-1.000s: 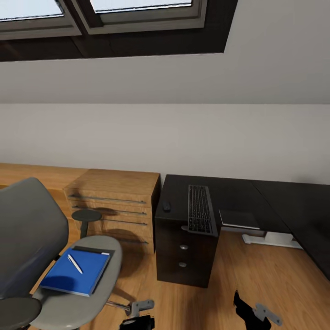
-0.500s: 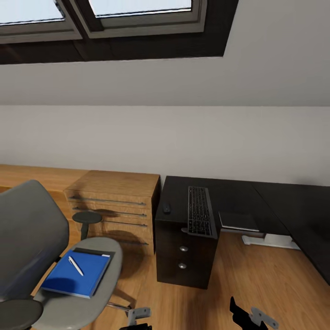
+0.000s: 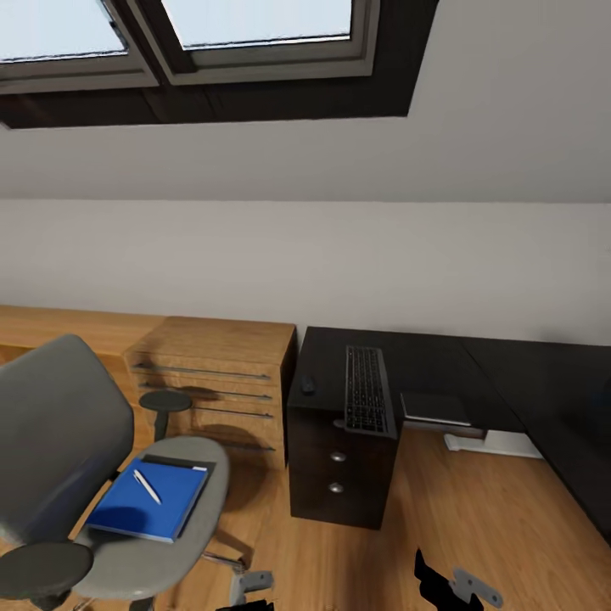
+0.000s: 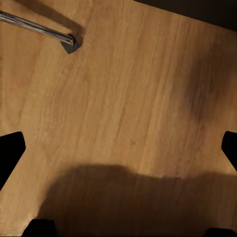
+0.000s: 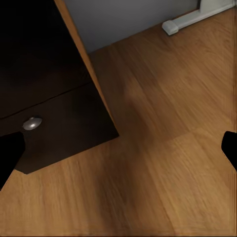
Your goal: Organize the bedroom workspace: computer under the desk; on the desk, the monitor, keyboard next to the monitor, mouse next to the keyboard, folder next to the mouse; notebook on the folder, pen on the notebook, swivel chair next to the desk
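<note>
The grey swivel chair (image 3: 59, 433) stands at the left, apart from the desk. On its seat lies the blue folder (image 3: 136, 509), and the white pen (image 3: 147, 486) rests on top of it. The black desk (image 3: 518, 373) runs along the wall on the right. The keyboard (image 3: 367, 390) and the small black mouse (image 3: 307, 384) lie at its left end. The dark grey notebook (image 3: 434, 408) lies by the front edge beside the keyboard. My left gripper (image 3: 248, 605) (image 4: 118, 150) hangs open over bare floor. My right gripper (image 3: 437, 584) (image 5: 118, 153) is open too, low by the black cabinet. The monitor and computer are out of view.
A black cabinet (image 3: 339, 475) (image 5: 44, 98) with two round knobs stands under the desk's left end. An oak drawer unit (image 3: 212, 382) sits between it and the chair. A chrome chair leg (image 4: 39, 30) crosses the oak floor (image 3: 475, 518). A white desk foot (image 3: 492, 442) stands on that floor.
The whole picture has shifted as the camera moved, bringing more of the chair into view. Both grippers sit lower in the picture. Folder, pen, keyboard, mouse and notebook lie as before.
</note>
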Controlling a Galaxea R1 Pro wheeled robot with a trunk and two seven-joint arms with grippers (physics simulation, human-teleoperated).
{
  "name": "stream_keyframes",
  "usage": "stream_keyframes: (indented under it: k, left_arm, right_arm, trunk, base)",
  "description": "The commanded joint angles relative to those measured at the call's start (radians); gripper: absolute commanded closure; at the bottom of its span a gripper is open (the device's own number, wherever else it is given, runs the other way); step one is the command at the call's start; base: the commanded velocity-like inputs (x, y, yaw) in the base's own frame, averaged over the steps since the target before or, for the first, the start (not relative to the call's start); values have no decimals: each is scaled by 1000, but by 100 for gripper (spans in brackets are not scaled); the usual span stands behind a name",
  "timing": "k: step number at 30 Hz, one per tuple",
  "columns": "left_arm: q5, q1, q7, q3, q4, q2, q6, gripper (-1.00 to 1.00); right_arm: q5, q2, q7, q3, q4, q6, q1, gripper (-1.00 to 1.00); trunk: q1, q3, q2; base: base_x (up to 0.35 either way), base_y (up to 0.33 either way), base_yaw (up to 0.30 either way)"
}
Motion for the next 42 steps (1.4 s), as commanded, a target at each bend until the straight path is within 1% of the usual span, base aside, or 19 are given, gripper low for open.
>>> stream_keyframes:
  k: [1,13,22,28,29,31,36,42]
  left_arm:
    - [9,-1,5,-9,2,0,-4,-100]
    - [10,-1,4,-7,4,2,-4,-100]
    - [9,-1,3,-7,4,4,-5,-100]
    - [9,-1,1,-7,4,5,-6,-100]
    - [9,-1,1,-7,4,6,-6,-100]
    - [10,-1,1,-6,4,7,-8,-100]
    - [12,-1,2,-6,4,15,-9,-100]
    - [11,-1,2,-4,4,18,-20,-100]
  right_arm:
    - [-9,0,9,-3,2,-3,-1,-100]
    - [-7,2,9,-3,3,-3,-1,-100]
    - [-7,3,9,-1,5,-3,-1,-100]
    - [-7,3,10,-1,5,-3,-1,-100]
    - [-7,4,11,0,5,-3,-1,-100]
    - [-7,13,13,0,4,-3,-1,-100]
    - [-7,24,13,0,3,-3,-1,-100]
    - [-7,26,13,0,3,-3,-1,-100]
  trunk:
    - [-5,2,7]
    - [-51,40,91]
    - [-85,64,154]
    - [-108,82,196]
    - [-112,85,203]
    - [-120,89,217]
    - [-120,83,217]
    - [-143,93,259]
  base:
    - [-312,-132,0]
    - [-295,-207,3]
    - [-285,-240,163]
    - [-291,-208,52]
    - [-316,-95,14]
    - [-270,-35,5]
    - [-107,-13,2]
    - [-18,-2,0]
